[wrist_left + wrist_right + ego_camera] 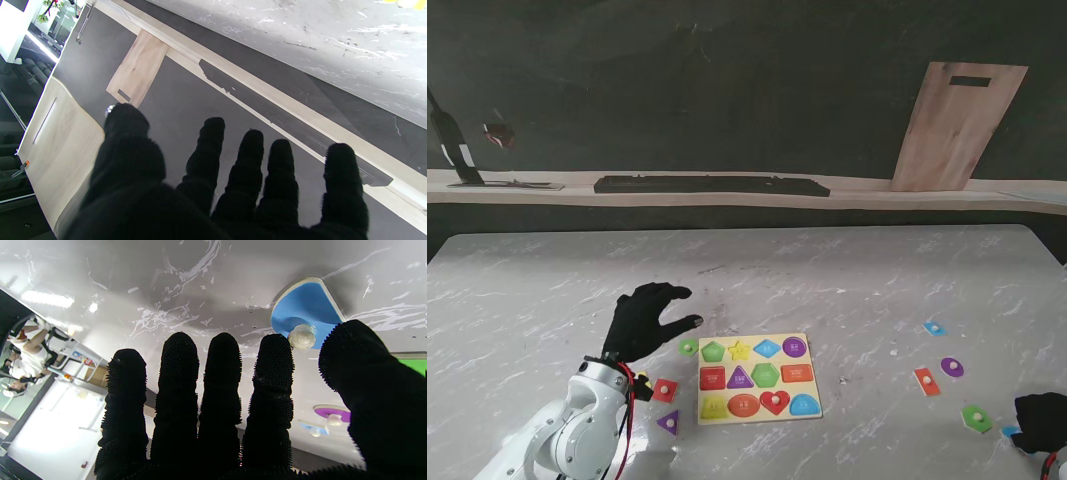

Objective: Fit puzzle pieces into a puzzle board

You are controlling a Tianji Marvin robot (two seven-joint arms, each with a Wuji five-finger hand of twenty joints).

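**No legible writing**

No text, label, brand, number or sign can be read in any view. Faint pale marks are seen in the empty slots of the puzzle board (pixel 811 375), but they are too small to be made out.

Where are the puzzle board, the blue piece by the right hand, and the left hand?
puzzle board (pixel 813 385): stand view, bare pale rim at its right edge.
blue piece (pixel 302 306): right wrist view, blue face beside its white knob.
left hand (pixel 639 322): stand view, back of the black glove.
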